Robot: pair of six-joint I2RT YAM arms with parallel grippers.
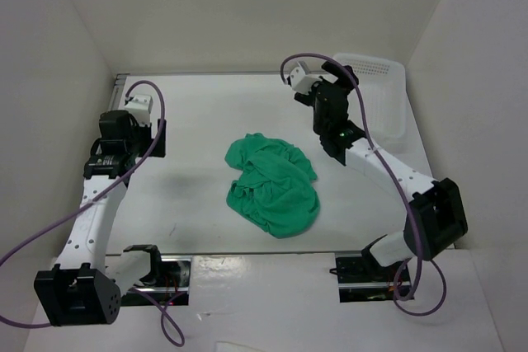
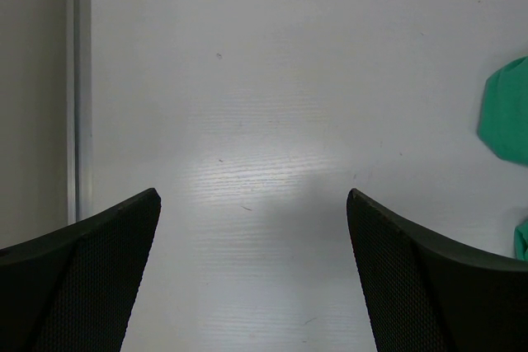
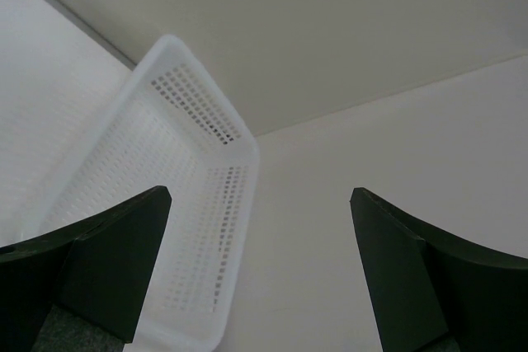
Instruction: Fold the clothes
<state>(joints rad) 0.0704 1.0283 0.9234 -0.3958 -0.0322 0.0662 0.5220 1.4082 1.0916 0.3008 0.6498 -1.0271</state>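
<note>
The clothes are one emerald-green T-shirt (image 1: 274,185), lying crumpled in a heap at the middle of the white table. Its edge shows at the right border of the left wrist view (image 2: 507,113). My left gripper (image 1: 153,133) hovers over bare table to the left of the shirt and apart from it. It is open (image 2: 253,195), with nothing between its fingers. My right gripper (image 1: 340,80) is raised at the back right, beyond the shirt, and tilted toward the basket and wall. It is open (image 3: 261,194) and holds nothing.
A white plastic mesh basket (image 1: 384,100) stands at the back right corner, close to my right gripper (image 3: 190,162). White walls enclose the table on the left, back and right. A metal strip (image 2: 74,80) runs along the table's left edge.
</note>
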